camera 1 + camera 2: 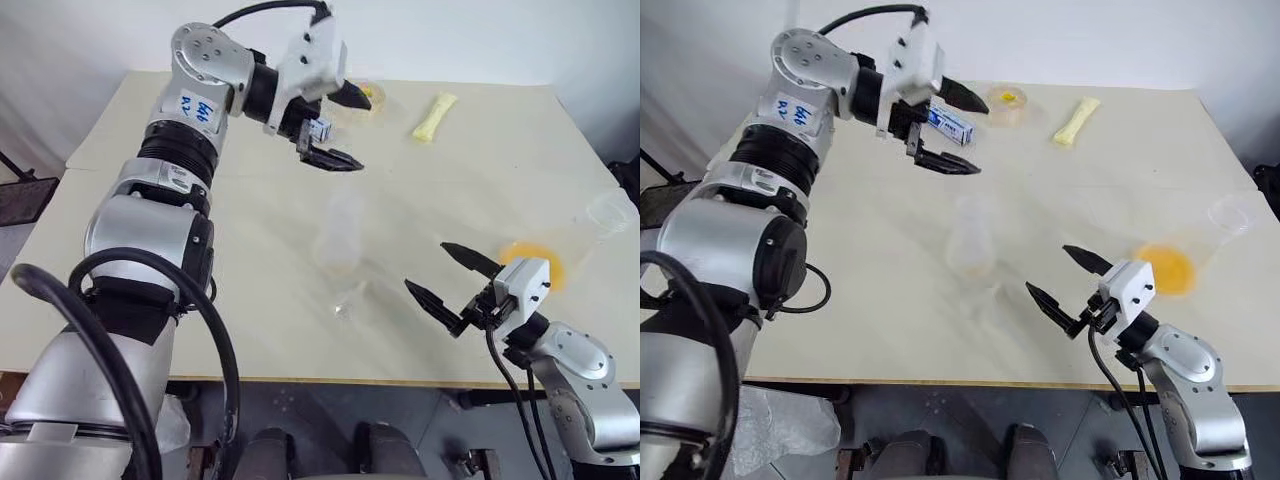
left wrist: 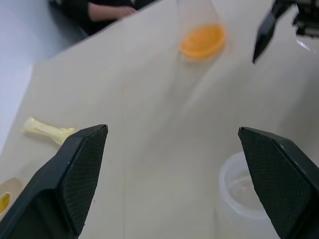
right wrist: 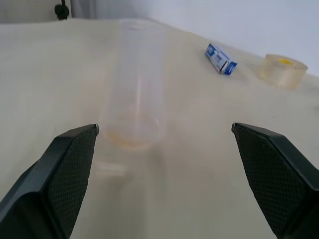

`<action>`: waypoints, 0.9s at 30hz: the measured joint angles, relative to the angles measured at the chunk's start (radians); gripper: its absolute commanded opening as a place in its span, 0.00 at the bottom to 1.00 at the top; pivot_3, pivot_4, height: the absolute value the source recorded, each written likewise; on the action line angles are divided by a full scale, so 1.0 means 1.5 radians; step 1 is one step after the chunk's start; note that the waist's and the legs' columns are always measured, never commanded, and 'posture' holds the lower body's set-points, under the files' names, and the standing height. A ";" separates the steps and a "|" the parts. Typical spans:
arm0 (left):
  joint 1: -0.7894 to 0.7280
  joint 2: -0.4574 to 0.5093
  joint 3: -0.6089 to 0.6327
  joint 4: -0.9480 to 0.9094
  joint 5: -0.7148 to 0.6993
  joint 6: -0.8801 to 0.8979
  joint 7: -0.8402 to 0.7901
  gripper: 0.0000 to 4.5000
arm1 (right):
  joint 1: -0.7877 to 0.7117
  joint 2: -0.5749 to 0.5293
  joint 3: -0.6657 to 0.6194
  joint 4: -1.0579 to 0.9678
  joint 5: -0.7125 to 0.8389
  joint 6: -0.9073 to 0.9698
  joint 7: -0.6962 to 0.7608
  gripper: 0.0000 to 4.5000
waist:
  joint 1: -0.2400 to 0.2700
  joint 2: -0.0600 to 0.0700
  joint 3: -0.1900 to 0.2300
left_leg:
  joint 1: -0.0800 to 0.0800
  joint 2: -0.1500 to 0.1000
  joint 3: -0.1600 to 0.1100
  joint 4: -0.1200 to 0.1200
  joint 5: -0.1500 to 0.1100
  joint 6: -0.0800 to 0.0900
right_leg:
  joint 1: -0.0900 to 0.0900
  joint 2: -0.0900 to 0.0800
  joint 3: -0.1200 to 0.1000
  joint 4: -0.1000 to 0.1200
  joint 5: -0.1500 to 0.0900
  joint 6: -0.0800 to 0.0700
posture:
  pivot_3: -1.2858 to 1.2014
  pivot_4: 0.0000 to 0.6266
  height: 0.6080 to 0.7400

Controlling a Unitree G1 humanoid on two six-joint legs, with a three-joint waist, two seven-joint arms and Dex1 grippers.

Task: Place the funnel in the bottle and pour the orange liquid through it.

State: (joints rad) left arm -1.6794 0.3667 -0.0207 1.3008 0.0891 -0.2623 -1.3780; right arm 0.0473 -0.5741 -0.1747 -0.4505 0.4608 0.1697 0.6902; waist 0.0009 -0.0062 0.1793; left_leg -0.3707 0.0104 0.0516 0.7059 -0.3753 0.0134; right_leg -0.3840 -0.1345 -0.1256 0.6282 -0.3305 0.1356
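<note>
Clear conical bottle (image 1: 1186, 262) holding orange liquid (image 1: 1167, 268) lies beyond the spread right gripper (image 1: 1068, 286); left gripper (image 1: 958, 130) gapes too.

Matt, smooth cream table (image 1: 250, 330); clear glossy plastic cup (image 1: 972, 238) and bottle (image 1: 1200, 240); black gripper fingers (image 3: 70, 164) with cross-hatched matt pads; glossy translucent tape roll (image 3: 285, 69); printed cardboard box (image 3: 221, 58).

One table (image 1: 890, 330) bears one bottle (image 1: 1200, 250) on its side holding orange liquid (image 1: 1167, 268), one clear cup (image 1: 971, 240), one funnel (image 1: 348, 300), one tape roll (image 1: 1007, 105), one blue box (image 1: 952, 125) and one yellow stick (image 1: 1076, 120).
</note>
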 measured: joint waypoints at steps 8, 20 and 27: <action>0.100 0.112 0.105 -0.065 -0.116 0.076 -0.079 0.99 | -0.025 -0.085 0.021 -0.125 0.012 0.193 -0.034 1.00 | -0.004 0.001 -0.001 | 0.001 0.001 -0.001 0.000 0.000 0.000 | -0.001 0.000 0.000 0.002 0.000 0.000 | 0.52 0.24 1.00; 0.693 0.236 0.146 -0.595 -0.296 0.335 -0.070 0.99 | -0.028 -0.081 0.086 -0.158 0.031 0.261 -0.029 1.00 | 0.001 0.000 -0.001 | -0.001 0.001 -0.009 0.006 -0.001 0.000 | -0.003 -0.002 0.004 0.011 0.000 0.000 | 0.52 0.24 1.00; 0.861 0.208 0.143 -0.843 -0.355 0.413 0.035 0.99 | -0.033 -0.089 0.086 -0.121 0.026 0.250 0.004 1.00 | 0.015 0.001 -0.001 | 0.002 0.001 -0.010 0.007 -0.001 0.001 | 0.003 -0.001 0.009 0.005 0.000 0.000 | 0.52 0.24 1.00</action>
State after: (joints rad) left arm -0.3877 0.6780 0.1931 0.0365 -0.4429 0.3572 -1.3254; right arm -0.0029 -0.7080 -0.0459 -0.6316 0.5001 0.5451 0.6960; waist 0.0234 -0.0048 0.1782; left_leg -0.3685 0.0115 0.0365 0.7165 -0.3768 0.0152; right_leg -0.3792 -0.1362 -0.1124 0.6363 -0.3301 0.1349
